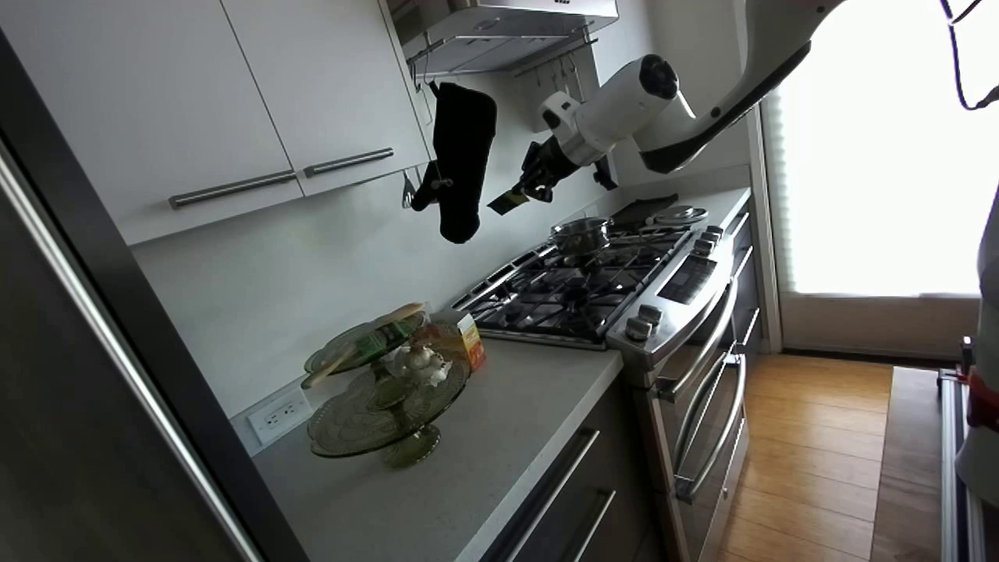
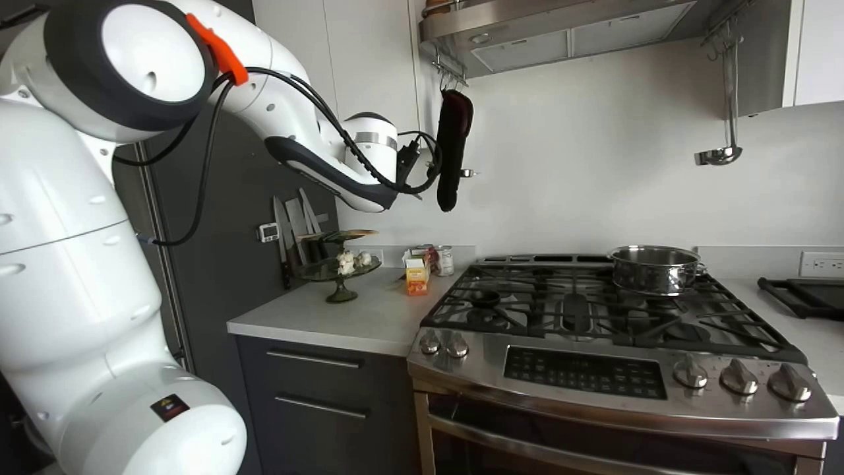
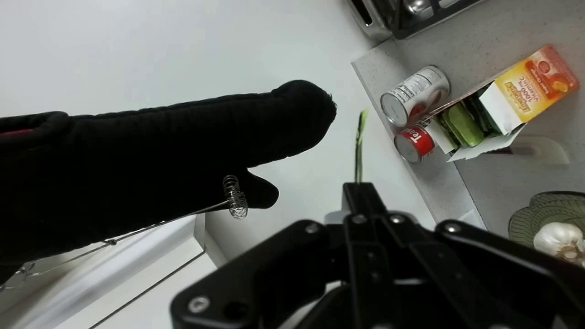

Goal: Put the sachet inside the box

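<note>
I judge this the carrying step: my end effector (image 3: pixel 358 189) has the sachet (image 1: pixel 509 202) pinched firmly, well above the tabletop (image 1: pixel 535 378). The box (image 3: pixel 516 98) sits near the tabletop's back corner beside the stove (image 2: pixel 587 373); next I should line up overhead and lower.

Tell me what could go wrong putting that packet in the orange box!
The gripper holds the sachet by one end, so it might slip. The box already has green sachets inside, so this one could jam. The arm might knock the nearby green stand, spilling garlic.
</note>
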`<state>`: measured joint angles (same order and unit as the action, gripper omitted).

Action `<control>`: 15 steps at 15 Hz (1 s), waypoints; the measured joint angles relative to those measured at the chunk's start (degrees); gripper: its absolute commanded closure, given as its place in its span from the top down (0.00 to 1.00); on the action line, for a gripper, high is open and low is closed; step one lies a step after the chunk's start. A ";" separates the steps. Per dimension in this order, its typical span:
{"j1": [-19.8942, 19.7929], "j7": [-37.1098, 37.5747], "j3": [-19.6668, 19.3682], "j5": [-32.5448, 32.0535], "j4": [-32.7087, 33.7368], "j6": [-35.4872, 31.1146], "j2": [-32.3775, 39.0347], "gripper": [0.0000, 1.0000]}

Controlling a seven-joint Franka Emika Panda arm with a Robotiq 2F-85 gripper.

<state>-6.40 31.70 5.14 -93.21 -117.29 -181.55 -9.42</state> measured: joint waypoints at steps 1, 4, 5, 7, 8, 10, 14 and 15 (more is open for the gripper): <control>0.11 -0.25 0.29 0.09 0.17 0.00 0.30 0.00; 1.18 -2.76 2.05 2.16 0.86 0.37 3.16 0.00; 1.63 -4.24 2.80 3.65 1.26 0.87 4.75 0.00; 2.73 -7.88 4.19 7.27 2.30 2.27 8.41 0.00; 3.33 -10.13 4.90 9.11 3.19 3.44 10.45 0.00; 4.41 -15.09 6.20 12.95 5.55 6.19 14.24 0.00; 7.06 -30.93 7.51 22.76 11.87 10.23 21.16 0.00; 7.02 -35.07 8.12 24.60 13.33 11.18 22.61 0.00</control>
<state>0.62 -3.38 13.26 -68.62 -103.96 -170.38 13.19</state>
